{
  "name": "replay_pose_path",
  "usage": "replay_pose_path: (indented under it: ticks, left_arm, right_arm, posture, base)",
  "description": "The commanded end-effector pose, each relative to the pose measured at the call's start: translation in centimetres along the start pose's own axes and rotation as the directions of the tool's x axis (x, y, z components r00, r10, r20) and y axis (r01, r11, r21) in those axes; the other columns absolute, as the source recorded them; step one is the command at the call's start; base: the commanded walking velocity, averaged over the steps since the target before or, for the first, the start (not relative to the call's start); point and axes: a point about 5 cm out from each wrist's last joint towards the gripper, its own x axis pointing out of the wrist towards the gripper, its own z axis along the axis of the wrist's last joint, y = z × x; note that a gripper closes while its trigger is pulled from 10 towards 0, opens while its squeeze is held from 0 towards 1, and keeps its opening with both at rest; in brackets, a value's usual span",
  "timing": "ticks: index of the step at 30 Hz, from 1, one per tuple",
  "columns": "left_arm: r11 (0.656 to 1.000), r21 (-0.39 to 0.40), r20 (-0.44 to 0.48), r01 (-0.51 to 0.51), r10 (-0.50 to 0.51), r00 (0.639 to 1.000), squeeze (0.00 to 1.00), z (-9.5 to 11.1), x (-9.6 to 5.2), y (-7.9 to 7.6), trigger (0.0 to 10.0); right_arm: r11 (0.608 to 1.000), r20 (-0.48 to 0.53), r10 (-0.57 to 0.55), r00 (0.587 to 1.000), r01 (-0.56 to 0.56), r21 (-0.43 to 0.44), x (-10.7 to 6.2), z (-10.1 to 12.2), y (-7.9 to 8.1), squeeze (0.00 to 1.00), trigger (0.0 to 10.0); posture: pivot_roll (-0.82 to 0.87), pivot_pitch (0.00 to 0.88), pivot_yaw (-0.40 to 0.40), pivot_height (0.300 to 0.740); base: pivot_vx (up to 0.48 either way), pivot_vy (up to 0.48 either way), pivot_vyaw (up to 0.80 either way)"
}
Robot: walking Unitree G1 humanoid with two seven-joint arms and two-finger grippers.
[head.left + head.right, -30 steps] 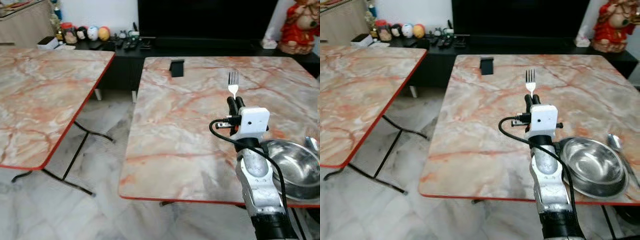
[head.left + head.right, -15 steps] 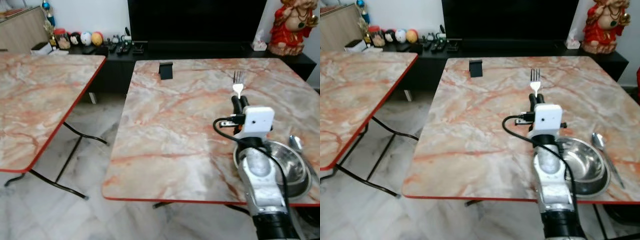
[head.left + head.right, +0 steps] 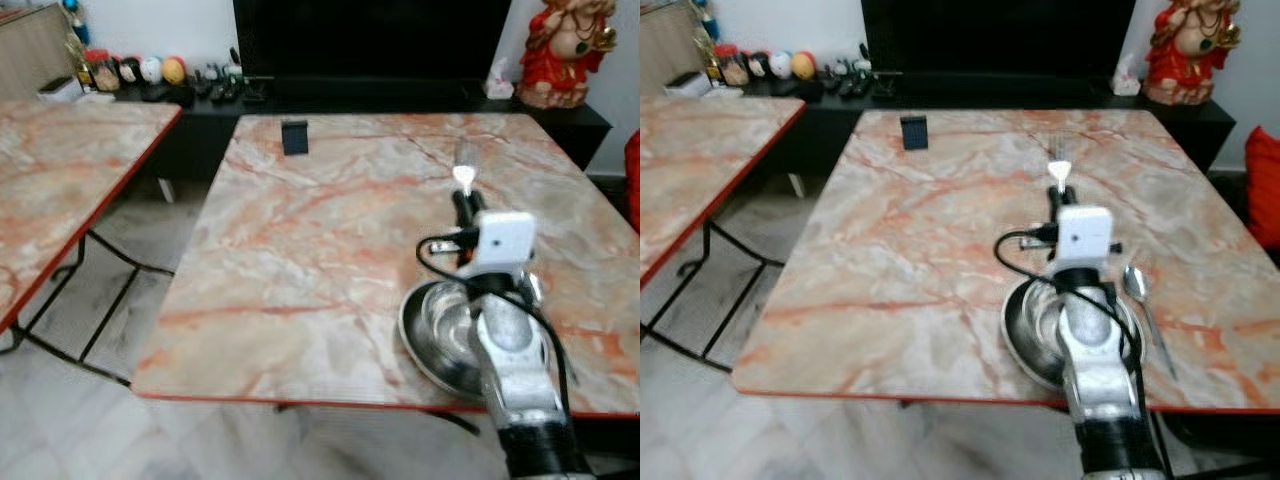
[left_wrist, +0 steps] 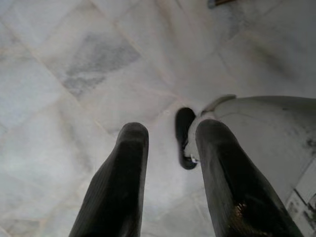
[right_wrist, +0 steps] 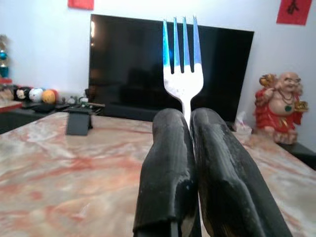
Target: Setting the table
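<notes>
My right gripper [image 3: 466, 200] is shut on a silver fork [image 3: 465, 168], tines pointing away from me, held above the marble table [image 3: 330, 230]. In the right wrist view the fork [image 5: 181, 59] stands up between the black fingers [image 5: 170, 168]. A steel bowl [image 3: 445, 335] sits near the table's front edge, partly hidden by my right arm. A spoon [image 3: 1140, 290] lies on the table just right of the bowl. My left gripper [image 4: 170, 143] hangs over the floor, its fingers apart with nothing between them.
A small black stand [image 3: 295, 137] sits at the table's far left. A second marble table [image 3: 60, 170] is on the left across a gap of tiled floor. Behind are a dark TV console [image 3: 370, 95] and a red figurine [image 3: 565, 50].
The camera has moved right, so the table, bowl and spoon slid left in view. My right gripper still holds the fork nearly level over the table.
</notes>
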Motion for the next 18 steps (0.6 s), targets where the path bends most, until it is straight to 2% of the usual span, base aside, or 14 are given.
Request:
replay_pose_path:
  ticks: [1, 10, 18]
  left_arm:
    - [1.0, -0.004, -0.012, 0.005, -0.005, 1.0, 0.0, -0.3, -0.05, -0.14, 10.0]
    - [1.0, -0.001, -0.015, 0.003, -0.003, 1.0, 0.0, -0.4, -0.11, -0.11, 10.0]
    - [1.0, -0.005, -0.018, -0.003, 0.003, 1.0, 0.0, -0.5, -0.16, -0.04, 10.0]
  right_arm:
    - [1.0, -0.005, -0.025, 1.0, 0.025, -0.01, -0.03, -0.05, -0.8, 0.0, 10.0]
    - [0.999, -0.003, -0.032, 0.999, 0.032, 0.005, 0.05, 0.12, -0.83, 0.0, 10.0]
    - [0.999, -0.014, -0.04, 0.999, 0.04, 0.021, 0.11, 0.07, -0.88, 0.0, 10.0]
  posture:
    - [-0.09, 0.0, 0.033, 0.74]
    - [-0.09, 0.0, 0.036, 0.74]
    - [-0.1, 0.0, 0.039, 0.74]
  base:
    - [0.0, -0.304, 0.0]
    - [0.0, -0.266, 0.0]
    - [0.0, 0.0, -0.73]
